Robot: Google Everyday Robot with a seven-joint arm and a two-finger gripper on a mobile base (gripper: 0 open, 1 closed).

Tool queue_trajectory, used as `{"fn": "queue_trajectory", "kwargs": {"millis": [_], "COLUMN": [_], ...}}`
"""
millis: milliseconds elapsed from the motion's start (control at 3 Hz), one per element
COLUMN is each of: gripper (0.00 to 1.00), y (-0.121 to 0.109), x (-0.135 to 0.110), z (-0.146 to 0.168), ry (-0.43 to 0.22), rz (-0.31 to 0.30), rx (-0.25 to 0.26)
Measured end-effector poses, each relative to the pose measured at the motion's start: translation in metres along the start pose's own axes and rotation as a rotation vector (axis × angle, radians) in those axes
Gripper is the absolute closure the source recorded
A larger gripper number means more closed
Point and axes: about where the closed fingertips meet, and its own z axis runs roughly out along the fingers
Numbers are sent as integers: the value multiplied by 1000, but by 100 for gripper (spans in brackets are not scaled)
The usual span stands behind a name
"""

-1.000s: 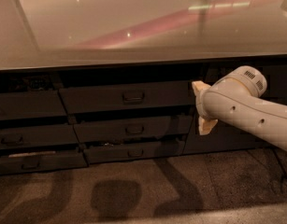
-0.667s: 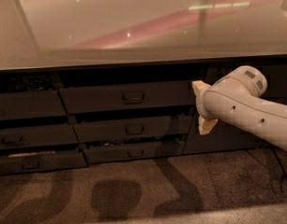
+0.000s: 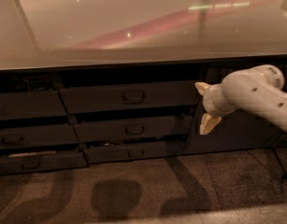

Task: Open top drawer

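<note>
The top drawer (image 3: 101,98) is the widest dark grey front in the middle column under the counter, with a small loop handle (image 3: 133,97) at its centre. It stands slightly out from the frame. My gripper (image 3: 203,105) is at the end of the white arm (image 3: 255,94), which comes in from the right. It sits just past the drawer's right edge, well right of the handle. Its two cream fingers (image 3: 207,124) are spread apart one above the other, holding nothing.
Two shallower drawers (image 3: 133,129) sit below the top one, and more drawers (image 3: 31,135) fill the left column. A dark cabinet door (image 3: 236,132) is behind the arm. The glossy countertop (image 3: 133,27) overhangs above. Speckled floor (image 3: 147,190) lies in front.
</note>
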Motion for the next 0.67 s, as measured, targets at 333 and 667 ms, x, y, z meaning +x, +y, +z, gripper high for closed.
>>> {"fn": "queue_trajectory", "kwargs": {"millis": [333, 667], "gripper": [0, 0], "y": [-5, -9], "x": [-12, -15], "z": [5, 3], "ry": [-152, -173], "rz": [11, -47], "rx": [-51, -48]}}
